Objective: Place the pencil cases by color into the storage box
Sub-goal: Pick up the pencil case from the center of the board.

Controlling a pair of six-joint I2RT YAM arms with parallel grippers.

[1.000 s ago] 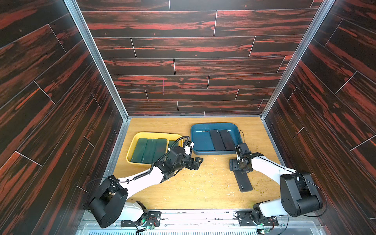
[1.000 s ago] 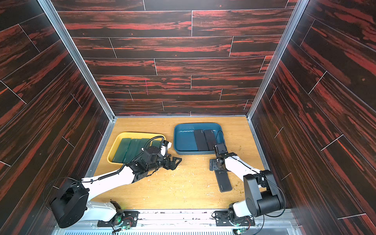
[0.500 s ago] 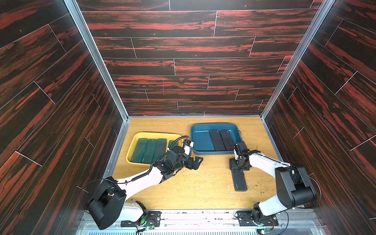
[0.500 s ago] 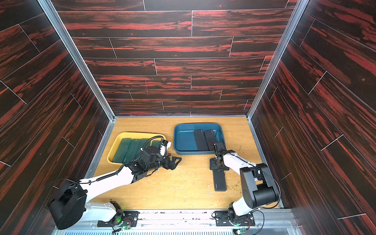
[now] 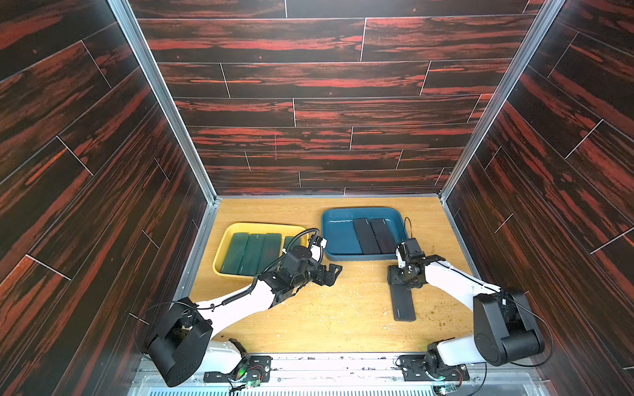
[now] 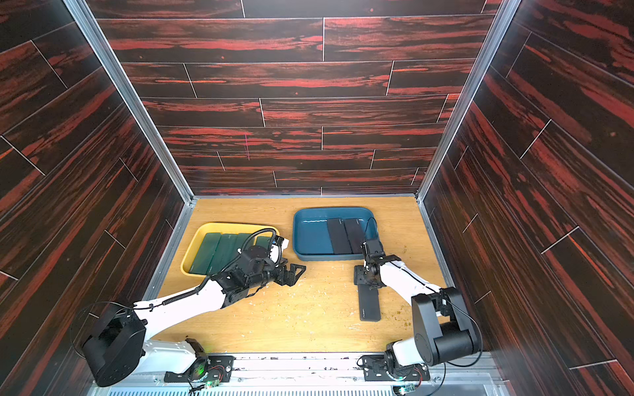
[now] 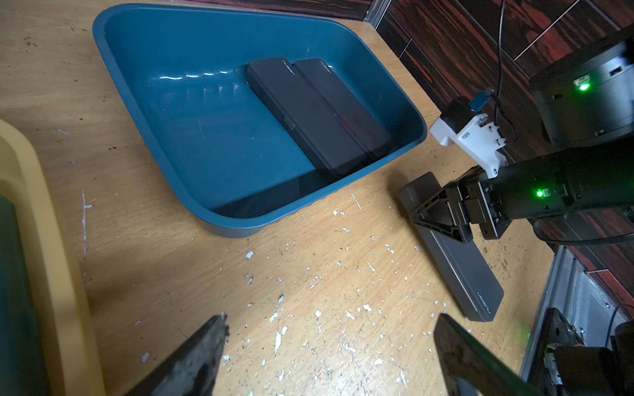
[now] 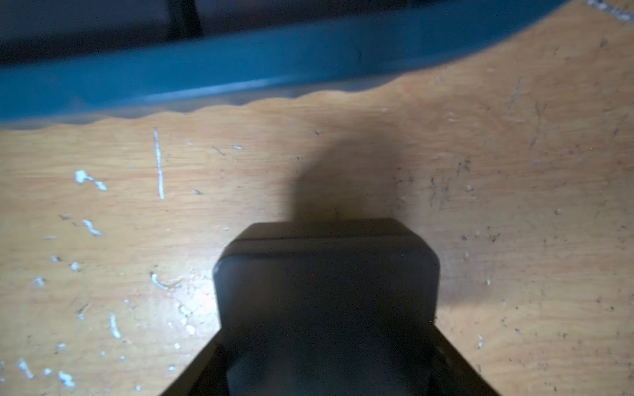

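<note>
Okay, my right gripper (image 5: pixel 399 277) is clenched across the black pencil case (image 5: pixel 404 307) near its far end. The case lies flat on the bench (image 5: pixel 343 319) toward the right edge, just short of the blue tray (image 5: pixel 338 236). With an end grip and a long overhang, I expect it could droop or twist on lift and catch the tray's near rim. My left gripper (image 5: pixel 331 274) hangs released and empty beside the yellow tray (image 5: pixel 218 261).
</note>
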